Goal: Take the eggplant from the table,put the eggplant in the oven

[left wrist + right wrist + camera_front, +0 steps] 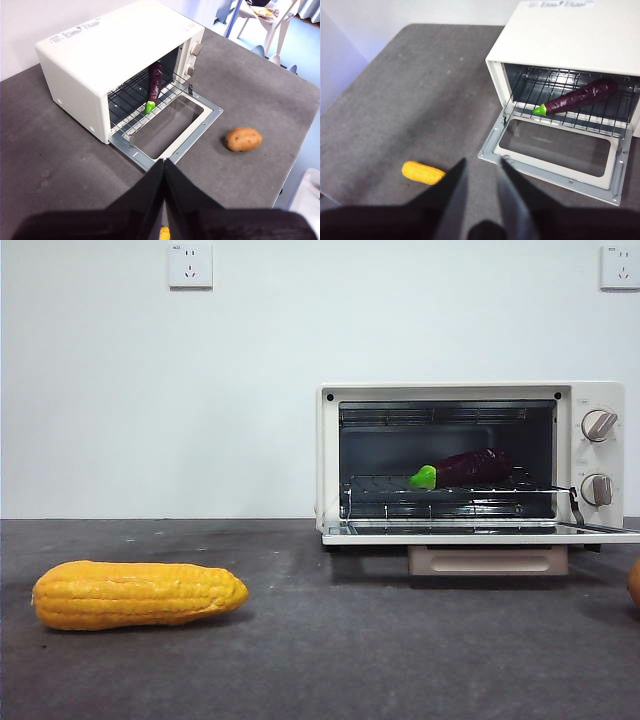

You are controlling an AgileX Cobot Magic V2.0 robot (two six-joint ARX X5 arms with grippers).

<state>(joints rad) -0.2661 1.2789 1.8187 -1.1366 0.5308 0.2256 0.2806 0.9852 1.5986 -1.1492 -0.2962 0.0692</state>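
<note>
The dark purple eggplant (470,468) with its green cap lies on the wire rack inside the cream-white oven (470,392), whose glass door (480,531) hangs open and flat. From the wrist views the eggplant (577,97) (154,86) rests slantwise on the rack, cap toward the door. My left gripper (164,167) is shut and empty, high above the table in front of the oven. My right gripper (482,167) is nearly shut and empty, also raised over the table (320,640), well back from the door. Neither gripper shows in the front view.
A yellow-orange corn cob (138,593) lies on the table at the front left, also seen as corn (423,172). A brown potato (243,138) sits to the right of the oven door. Chairs and floor lie beyond the table's right edge.
</note>
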